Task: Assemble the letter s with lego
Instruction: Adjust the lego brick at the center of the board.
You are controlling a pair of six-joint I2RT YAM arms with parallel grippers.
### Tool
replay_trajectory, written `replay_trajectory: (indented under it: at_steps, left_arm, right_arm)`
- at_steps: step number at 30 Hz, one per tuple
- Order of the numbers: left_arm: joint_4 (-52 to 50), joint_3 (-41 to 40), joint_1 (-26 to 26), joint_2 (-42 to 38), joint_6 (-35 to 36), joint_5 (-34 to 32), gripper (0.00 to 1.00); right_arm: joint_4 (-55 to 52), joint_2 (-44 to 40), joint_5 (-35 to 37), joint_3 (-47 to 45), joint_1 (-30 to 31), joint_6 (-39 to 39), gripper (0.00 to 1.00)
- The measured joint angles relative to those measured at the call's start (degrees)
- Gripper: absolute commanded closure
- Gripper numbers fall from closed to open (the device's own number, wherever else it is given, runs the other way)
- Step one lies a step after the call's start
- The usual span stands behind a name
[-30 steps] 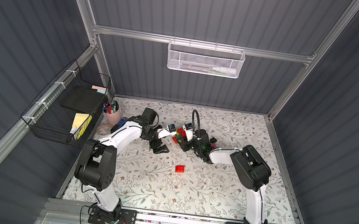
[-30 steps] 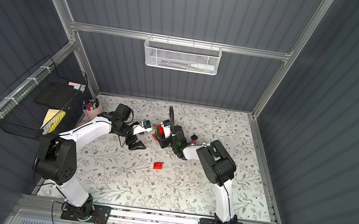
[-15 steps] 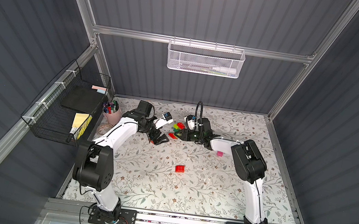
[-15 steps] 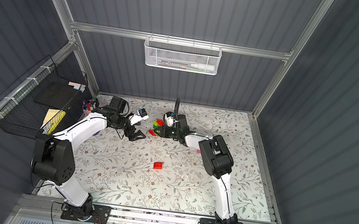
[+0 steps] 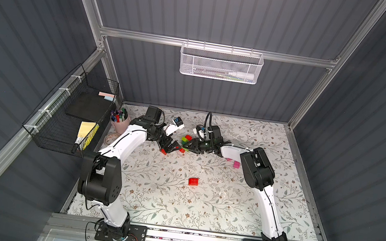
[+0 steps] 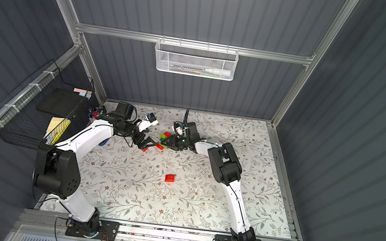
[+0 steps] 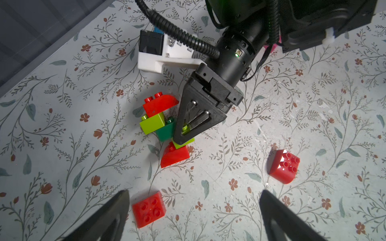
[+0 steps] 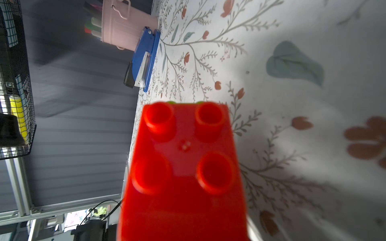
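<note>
The right claw grips the red, lime and dark green lego stack by a lime brick, near the middle of the surface's rear edge. The left claw hangs wide open above a loose red brick beside the stack; a 2nd red brick lies mid-surface.

Top views overhead, wide; wrist views near lego.

Your left end effector is spread wide, pointing down, left of centre in both top views. Your right end effector faces it, low, pinched tight on the lego.
</note>
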Motion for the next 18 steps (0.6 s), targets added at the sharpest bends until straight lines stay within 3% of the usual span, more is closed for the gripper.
replay_trajectory:
  at_steps: [9,18]
  left_arm:
    - [0.0,0.4,0.5,0.6,-0.5,0.0,0.00]
    - [0.0,0.8,0.6,1.6,-0.6,0.0,0.01]
  right_arm:
    - [-1.0,4.7,-3.2,5.3,0.0,6.1,0.58]
    - [-2.3,5.4,-3.3,7.1,0.0,8.2,0.47]
